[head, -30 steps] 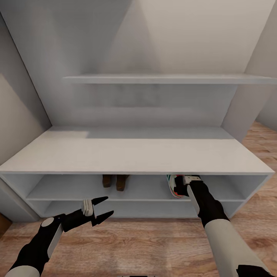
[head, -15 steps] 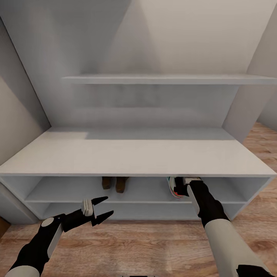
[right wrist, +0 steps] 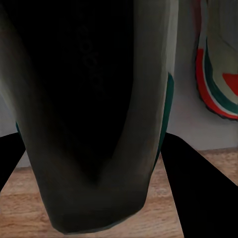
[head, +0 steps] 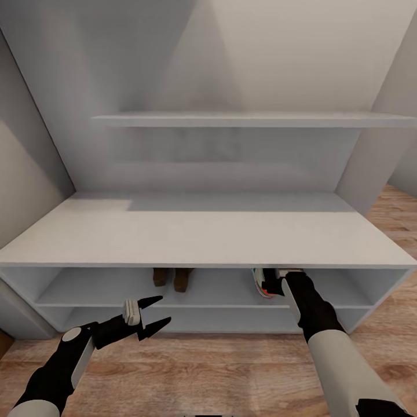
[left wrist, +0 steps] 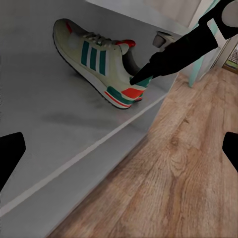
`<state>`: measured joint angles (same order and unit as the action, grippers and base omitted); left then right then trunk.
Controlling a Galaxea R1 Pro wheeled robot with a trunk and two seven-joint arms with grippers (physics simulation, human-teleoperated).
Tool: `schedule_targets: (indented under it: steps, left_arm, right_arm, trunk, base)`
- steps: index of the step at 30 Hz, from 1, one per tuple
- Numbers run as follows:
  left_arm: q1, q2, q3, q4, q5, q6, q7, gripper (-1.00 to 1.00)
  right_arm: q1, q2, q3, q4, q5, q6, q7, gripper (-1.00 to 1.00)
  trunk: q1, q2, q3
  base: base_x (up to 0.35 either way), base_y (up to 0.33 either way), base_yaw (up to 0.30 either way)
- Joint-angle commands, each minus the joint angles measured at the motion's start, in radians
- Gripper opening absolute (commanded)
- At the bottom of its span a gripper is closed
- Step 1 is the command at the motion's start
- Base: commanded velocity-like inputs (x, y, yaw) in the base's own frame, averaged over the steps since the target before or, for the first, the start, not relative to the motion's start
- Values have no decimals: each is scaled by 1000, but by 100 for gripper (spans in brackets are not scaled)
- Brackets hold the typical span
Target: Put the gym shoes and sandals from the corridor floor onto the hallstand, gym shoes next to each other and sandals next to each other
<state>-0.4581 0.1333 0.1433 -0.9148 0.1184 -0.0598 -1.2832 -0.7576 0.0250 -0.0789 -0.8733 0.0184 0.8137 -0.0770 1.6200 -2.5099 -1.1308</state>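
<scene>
The hallstand (head: 202,231) stands before me, low and light grey. On its upper shelf, under the bench top, the two brown sandals (head: 172,277) stand side by side. Further right on that shelf my right gripper (head: 271,284) is shut on a white gym shoe (head: 259,282) with teal stripes. In the right wrist view this held shoe (right wrist: 94,99) sits between the black fingers (right wrist: 198,188), and a second gym shoe (right wrist: 218,74) lies right beside it. The left wrist view shows a gym shoe (left wrist: 94,59) on the shelf with a right finger at its heel. My left gripper (head: 165,308) hangs open and empty, low in front of the shelves.
The corridor floor (head: 220,370) of wood planks runs in front of the rack and past its right end. A floating shelf (head: 249,119) crosses the tall back panel. Grey walls close in on the left. The bench top is bare.
The head view has shifted very slightly. Both arms and the shoes hold their places.
</scene>
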Motion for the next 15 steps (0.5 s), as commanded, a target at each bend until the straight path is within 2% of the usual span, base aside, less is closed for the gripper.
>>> schedule_targets:
  steps: [1,15]
  left_arm:
    - [-1,0,0,1,1,-6,-2,100]
    - [-1,0,0,1,1,-6,-2,100]
  right_arm:
    - [-1,1,-2,-1,2,4,-3,-100]
    - [-1,1,-2,-1,0,5,-3,-100]
  trunk:
    - [0,0,-1]
    - [0,0,-1]
  base:
    - [6,0,0]
    - [1,0,0]
